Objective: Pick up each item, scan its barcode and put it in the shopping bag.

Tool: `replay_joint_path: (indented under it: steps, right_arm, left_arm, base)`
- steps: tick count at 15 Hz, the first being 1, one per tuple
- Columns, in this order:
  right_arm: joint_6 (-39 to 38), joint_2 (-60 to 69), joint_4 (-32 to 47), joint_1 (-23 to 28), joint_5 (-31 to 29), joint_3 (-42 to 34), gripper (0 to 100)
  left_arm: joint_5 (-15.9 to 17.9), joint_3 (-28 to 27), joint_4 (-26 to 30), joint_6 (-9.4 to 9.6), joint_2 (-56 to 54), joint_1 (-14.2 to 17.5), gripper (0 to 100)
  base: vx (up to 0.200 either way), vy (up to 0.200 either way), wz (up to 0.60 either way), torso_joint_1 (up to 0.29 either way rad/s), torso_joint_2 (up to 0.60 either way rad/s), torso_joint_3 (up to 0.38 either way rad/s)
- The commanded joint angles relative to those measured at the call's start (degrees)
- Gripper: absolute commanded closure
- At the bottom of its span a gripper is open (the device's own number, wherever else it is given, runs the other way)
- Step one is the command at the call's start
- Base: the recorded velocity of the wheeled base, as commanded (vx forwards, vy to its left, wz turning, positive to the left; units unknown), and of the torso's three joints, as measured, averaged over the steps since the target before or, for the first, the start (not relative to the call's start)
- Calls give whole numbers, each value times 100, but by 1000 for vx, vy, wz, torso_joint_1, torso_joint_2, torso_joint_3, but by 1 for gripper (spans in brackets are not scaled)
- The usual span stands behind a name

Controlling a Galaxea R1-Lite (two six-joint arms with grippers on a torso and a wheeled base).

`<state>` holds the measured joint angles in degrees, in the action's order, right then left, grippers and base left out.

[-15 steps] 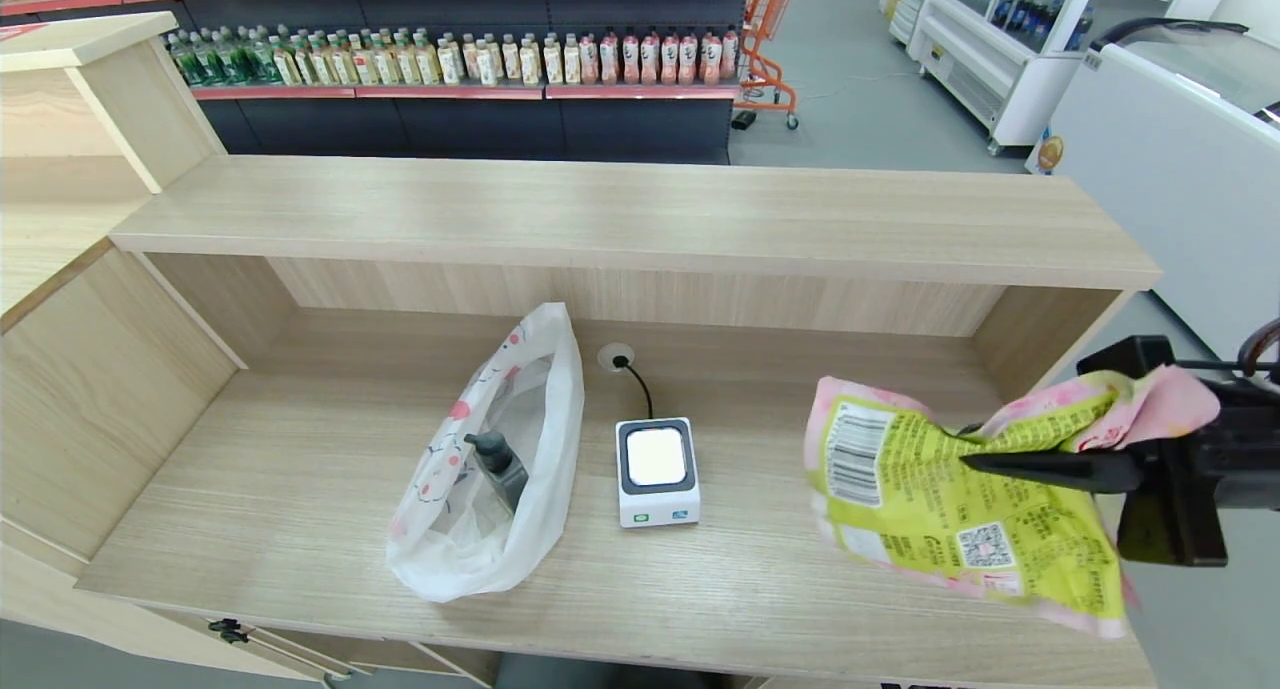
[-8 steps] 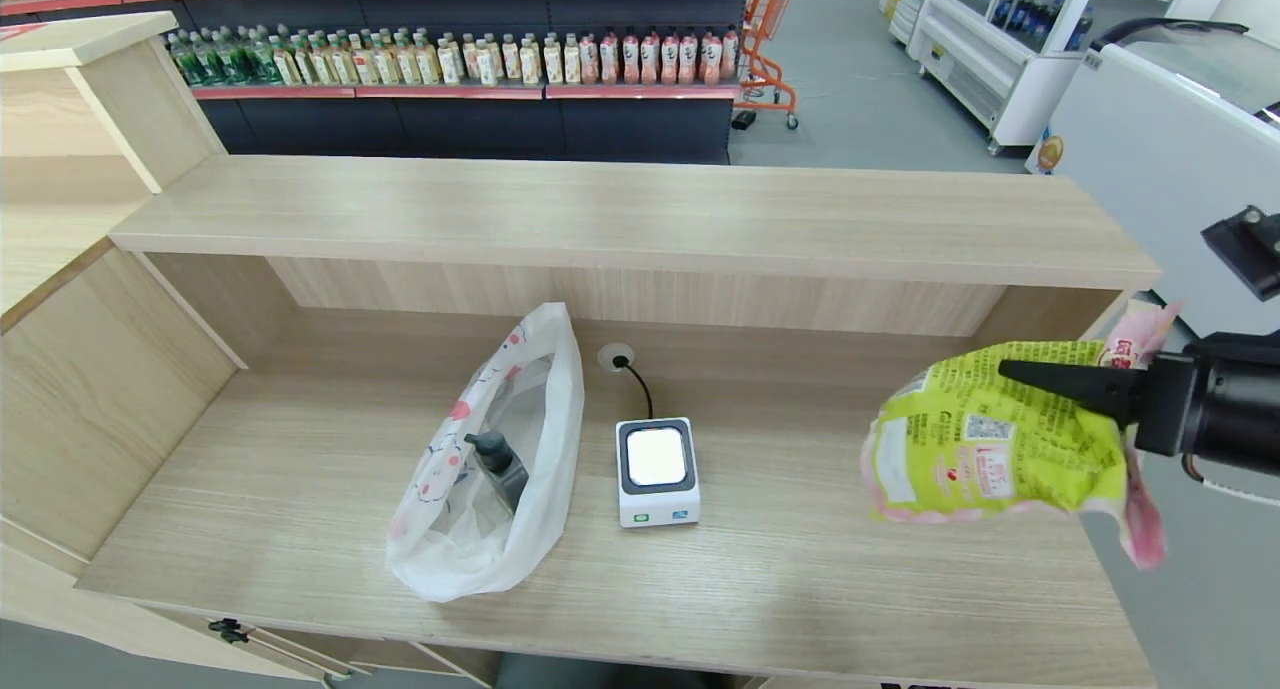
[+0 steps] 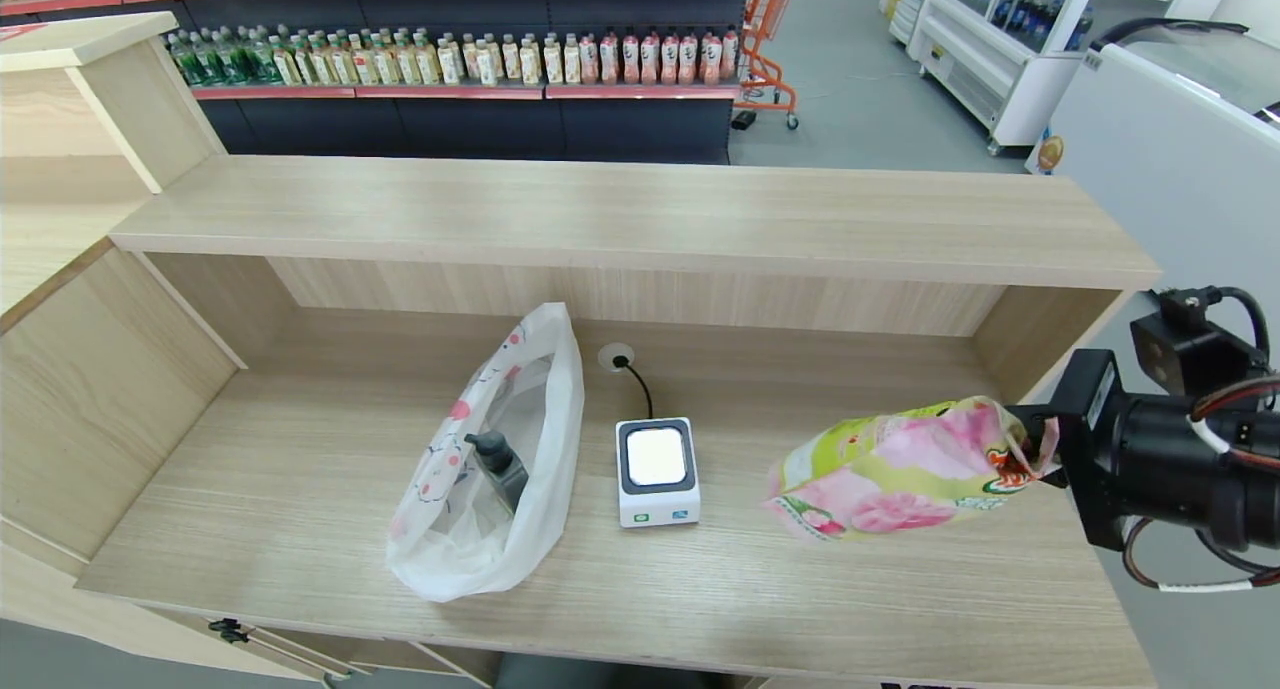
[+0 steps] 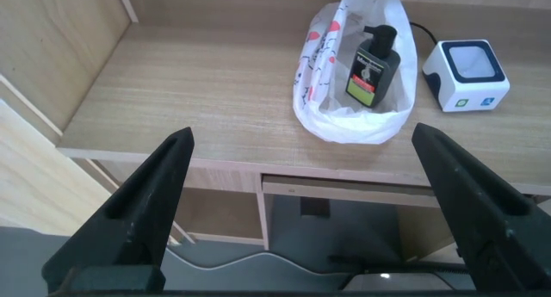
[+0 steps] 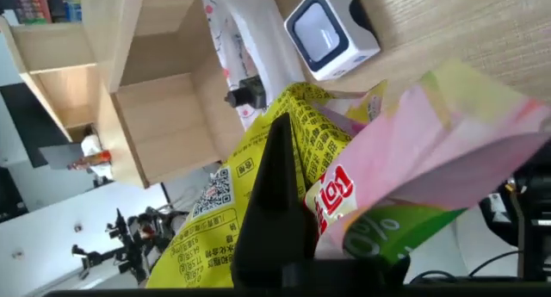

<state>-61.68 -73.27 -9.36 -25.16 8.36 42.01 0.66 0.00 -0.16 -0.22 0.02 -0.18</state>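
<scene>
My right gripper point(image 3: 1030, 449) is shut on the end of a pink and green snack pouch point(image 3: 890, 467), held flat above the counter's right side, to the right of the white barcode scanner point(image 3: 656, 471). In the right wrist view one black finger point(image 5: 277, 194) lies across the pouch's yellow-green printed back point(image 5: 258, 207), with the scanner point(image 5: 325, 32) beyond it. The white shopping bag point(image 3: 495, 469) lies open left of the scanner with a dark pump bottle point(image 3: 498, 466) inside. My left gripper point(image 4: 301, 202) hangs open off the counter's front edge, facing the bag point(image 4: 323, 90) and bottle point(image 4: 372, 66).
The wooden counter point(image 3: 300, 489) has a raised shelf point(image 3: 620, 219) behind and side walls. The scanner's cable point(image 3: 640, 387) runs to a hole at the back. Store shelves of bottles point(image 3: 450, 59) and freezers point(image 3: 1040, 39) stand beyond.
My right gripper has rotated the pouch, so the barcode side has turned from facing up to facing down and the pink front shows on top. The pouch has also moved left toward the scanner.
</scene>
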Motion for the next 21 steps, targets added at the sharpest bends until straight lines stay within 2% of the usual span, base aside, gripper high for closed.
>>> replay_joint_path:
  steps: [1, 12, 21]
  right_arm:
    - [-142, -153, -4, -50, -1, 9, 100]
    - [-204, 58, -13, -173, -19, -351, 100]
    - [-292, 76, -39, -173, -45, -457, 100]
  left_arm:
    - [4, 0, -2, -4, -2, 1, 0]
    - [4, 0, -2, -4, -2, 1, 0]
    - [4, 0, -2, -22, 6, 1, 0]
  base:
    - [0, 0, 0, 0, 0, 0]
    - [0, 0, 0, 0, 0, 0]
    - [0, 200, 0, 3, 4, 2]
